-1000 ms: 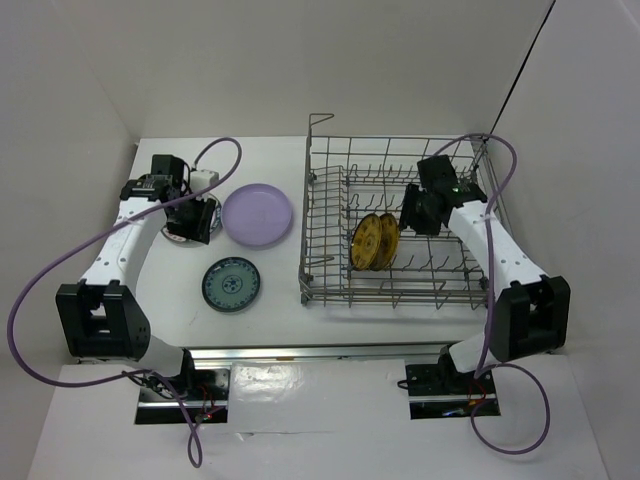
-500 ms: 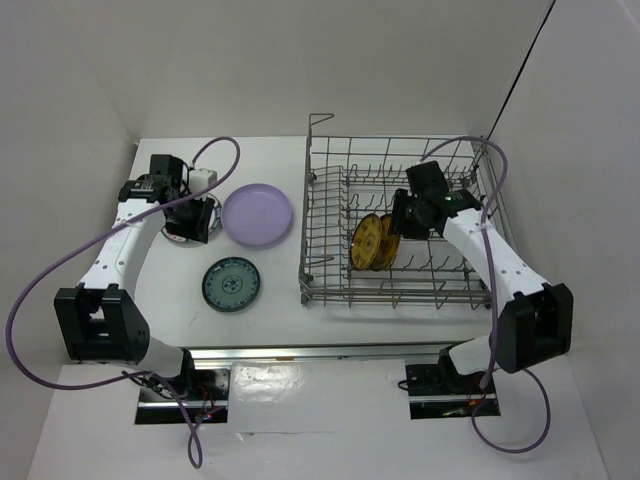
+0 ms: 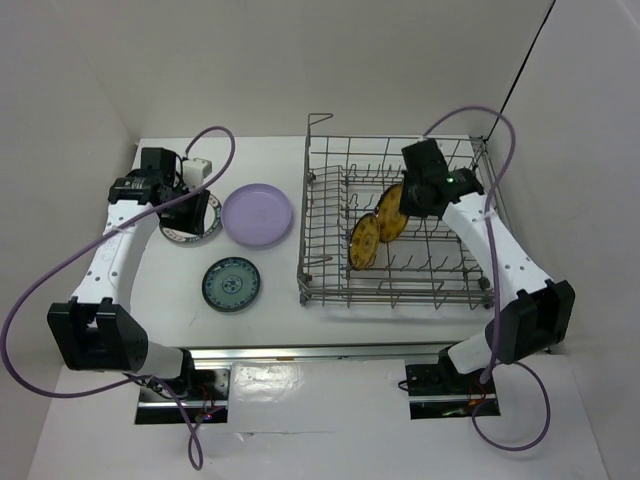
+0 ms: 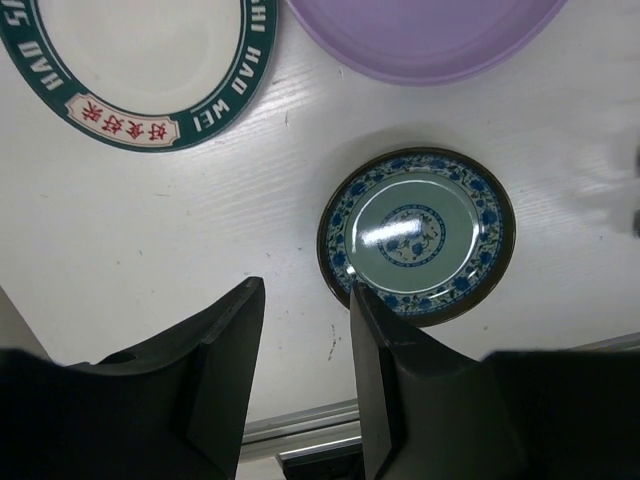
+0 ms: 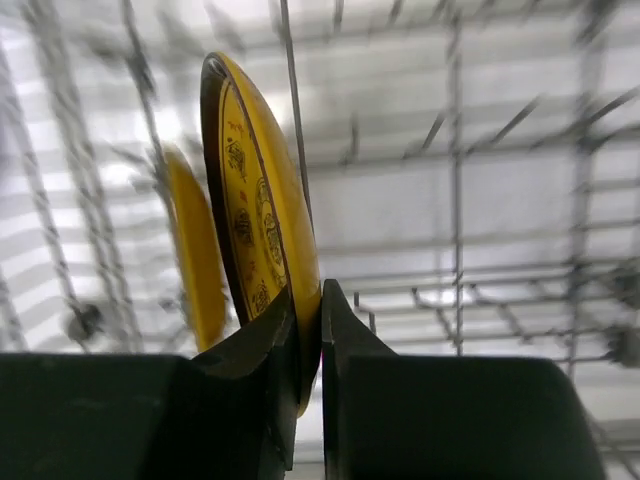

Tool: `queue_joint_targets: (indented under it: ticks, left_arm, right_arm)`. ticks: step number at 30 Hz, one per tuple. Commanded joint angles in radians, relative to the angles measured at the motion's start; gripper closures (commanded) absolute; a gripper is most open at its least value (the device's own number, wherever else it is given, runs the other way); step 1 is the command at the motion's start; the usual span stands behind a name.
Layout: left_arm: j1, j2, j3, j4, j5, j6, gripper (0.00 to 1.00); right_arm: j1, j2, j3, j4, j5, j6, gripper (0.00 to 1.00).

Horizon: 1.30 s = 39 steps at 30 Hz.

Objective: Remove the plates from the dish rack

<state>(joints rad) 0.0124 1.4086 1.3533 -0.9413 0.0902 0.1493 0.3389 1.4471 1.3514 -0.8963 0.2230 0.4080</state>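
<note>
Since a second ago, my right gripper [image 5: 321, 300] has closed on the rim of one yellow plate [image 3: 391, 212] and drawn it toward the upper part of the overhead frame. It is now apart from the second yellow plate [image 3: 364, 243], which leans among the tines mid-rack. The wrist view shows the jaws pinched tight on the plate's lower edge, and the plate is still inside the dish rack [image 3: 330, 283].

My left gripper [image 4: 305, 290] has barely shifted. Its jaws stand about half open with nothing between them, over the table at left. Below it lie the teal plate [image 4: 417, 235], purple plate [image 4: 420, 40] and green-rimmed white plate [image 4: 140, 60].

I judge the lift-out has begun. This plate must clear the wires, and one more plate is visible in the rack.
</note>
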Motion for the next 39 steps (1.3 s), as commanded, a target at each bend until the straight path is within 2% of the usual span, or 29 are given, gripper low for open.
queue_joint_targets:
  ticks: [1,4,5,6,7,8,9,10,11,12,14,18,21,24,29,33,36,39]
  left_arm:
    - [0.001,-0.052,0.085,-0.011,0.023,-0.033,0.47]
    - [0.001,-0.066,0.119,-0.022,0.091,-0.042,0.37]
    - [0.001,-0.077,0.135,-0.022,0.118,-0.042,0.30]
    - [0.001,-0.077,0.145,-0.022,0.187,-0.042,0.28]
    - [0.001,-0.086,0.155,-0.022,0.222,-0.042,0.26]
    - [0.001,-0.086,0.155,-0.022,0.258,-0.042,0.24]
    - [0.001,-0.086,0.167,-0.034,0.294,-0.033,0.22]
    - [0.001,-0.086,0.167,-0.034,0.353,-0.033,0.22]
    - [0.001,-0.086,0.167,-0.034,0.379,-0.033,0.22]
    - [0.001,-0.086,0.176,-0.034,0.405,-0.033,0.21]
    - [0.001,-0.086,0.176,-0.034,0.476,-0.033,0.21]
    - [0.021,-0.108,0.187,-0.021,0.551,-0.033,0.21]
    - [0.031,-0.128,0.187,-0.011,0.598,-0.043,0.21]
    - [0.041,-0.128,0.176,0.009,0.599,-0.054,0.21]
    - [0.050,-0.128,0.081,0.068,0.482,-0.065,0.21]
    - [0.050,-0.117,0.063,0.068,0.534,-0.054,0.21]
    - [0.060,-0.099,0.063,0.078,0.517,-0.065,0.21]
    - [0.060,-0.088,0.072,0.052,0.592,-0.033,0.30]
  right_arm:
    - [0.021,-0.056,0.248,-0.029,0.191,-0.009,1.00]
    - [0.052,-0.056,0.402,-0.061,0.322,-0.049,1.00]
    - [0.086,-0.056,0.431,-0.061,0.353,-0.049,1.00]
    - [0.100,-0.056,0.458,-0.034,0.364,-0.076,1.00]
    - [0.130,-0.076,0.459,0.037,0.325,-0.077,1.00]
    - [0.130,-0.076,0.442,0.037,0.272,-0.090,1.00]
    - [0.161,-0.097,0.416,0.154,0.200,-0.103,1.00]
    - [0.175,-0.097,0.343,0.219,0.115,-0.113,1.00]
    - [0.192,-0.106,0.304,0.285,-0.048,-0.113,1.00]
    - [0.227,-0.085,0.275,0.392,-0.119,-0.113,1.00]
    - [0.261,-0.042,0.226,0.480,-0.288,-0.092,1.00]
    - [0.319,0.105,0.221,0.715,-0.538,-0.071,1.00]
    - [0.347,0.194,0.313,0.741,-0.669,-0.084,1.00]
    - [0.361,0.274,0.387,0.741,-0.726,-0.095,1.00]
    - [0.371,0.292,0.338,0.858,-0.839,-0.057,1.00]
    - [0.371,0.292,0.282,0.907,-0.921,-0.037,1.00]
    - [0.380,0.292,0.244,0.916,-0.932,-0.037,1.00]
    - [0.380,0.283,0.213,0.944,-0.932,-0.037,1.00]
